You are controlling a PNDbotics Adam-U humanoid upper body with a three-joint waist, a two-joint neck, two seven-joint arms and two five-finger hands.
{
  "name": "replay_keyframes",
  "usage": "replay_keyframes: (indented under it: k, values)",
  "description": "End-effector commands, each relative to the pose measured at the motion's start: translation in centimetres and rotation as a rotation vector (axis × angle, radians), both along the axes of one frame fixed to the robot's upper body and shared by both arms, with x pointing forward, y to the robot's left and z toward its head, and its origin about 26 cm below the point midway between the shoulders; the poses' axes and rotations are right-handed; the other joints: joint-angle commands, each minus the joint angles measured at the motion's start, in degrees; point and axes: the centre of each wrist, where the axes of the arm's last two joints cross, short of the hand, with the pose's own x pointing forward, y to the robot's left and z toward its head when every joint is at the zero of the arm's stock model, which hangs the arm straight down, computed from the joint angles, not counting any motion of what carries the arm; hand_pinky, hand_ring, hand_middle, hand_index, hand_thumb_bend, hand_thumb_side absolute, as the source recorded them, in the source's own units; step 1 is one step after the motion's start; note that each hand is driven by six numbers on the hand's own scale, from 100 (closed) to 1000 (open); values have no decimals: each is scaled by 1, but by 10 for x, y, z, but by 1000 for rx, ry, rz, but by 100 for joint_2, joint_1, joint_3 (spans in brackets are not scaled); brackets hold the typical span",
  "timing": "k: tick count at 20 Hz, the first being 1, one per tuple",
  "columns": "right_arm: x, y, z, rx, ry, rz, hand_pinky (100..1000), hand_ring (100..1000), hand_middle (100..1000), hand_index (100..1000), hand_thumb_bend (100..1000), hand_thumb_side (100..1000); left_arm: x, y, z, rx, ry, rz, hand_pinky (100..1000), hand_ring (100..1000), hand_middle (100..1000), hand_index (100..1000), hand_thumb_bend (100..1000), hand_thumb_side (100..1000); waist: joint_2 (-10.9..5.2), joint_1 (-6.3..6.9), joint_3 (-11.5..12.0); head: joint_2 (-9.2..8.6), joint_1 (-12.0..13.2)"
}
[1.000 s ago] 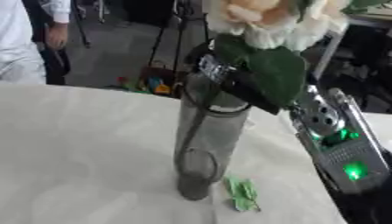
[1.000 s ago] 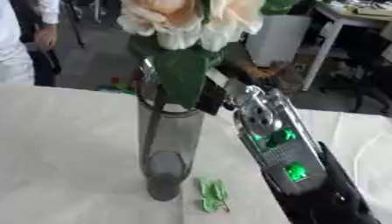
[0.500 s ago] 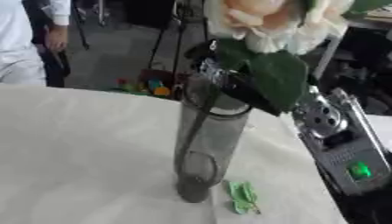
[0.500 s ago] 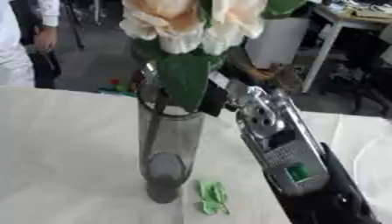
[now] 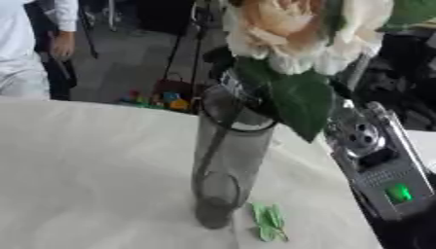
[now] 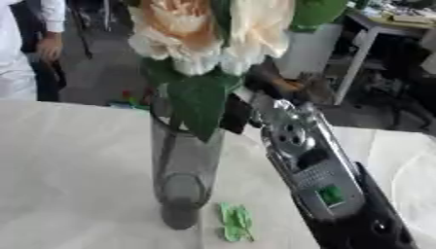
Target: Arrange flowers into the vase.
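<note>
- Vase: tall, smoky, clear; upright on the white-clothed counter, mouth open to receive stems.
- Flowers: cream blooms and a large green leaf, level with the vase rim, stems apparently inside.
- Right hand: behind the leaf by the rim; whether it pinches the stems, I cannot tell.
- Loose green sprig: lying beside the vase base, likely next.
- Left hand: not in view.
</note>
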Motion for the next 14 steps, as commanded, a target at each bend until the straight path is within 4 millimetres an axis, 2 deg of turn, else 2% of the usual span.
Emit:
replay_keyframes:
  k: [1, 14]
  values:
    - [-8, -3, 11, -14, -40, 8, 825, 842, 742, 909, 100, 1000, -3, -2, 4, 4, -19, -13, 718, 803, 888, 915, 100, 1000, -131, 49, -15, -90, -17]
    - [-11, -9, 18, -98, -14, 21, 828, 855, 765, 923, 100, 1000, -3, -1, 3, 8, -15, -12, 718, 803, 889, 915, 100, 1000, -173, 34, -51, -29, 38]
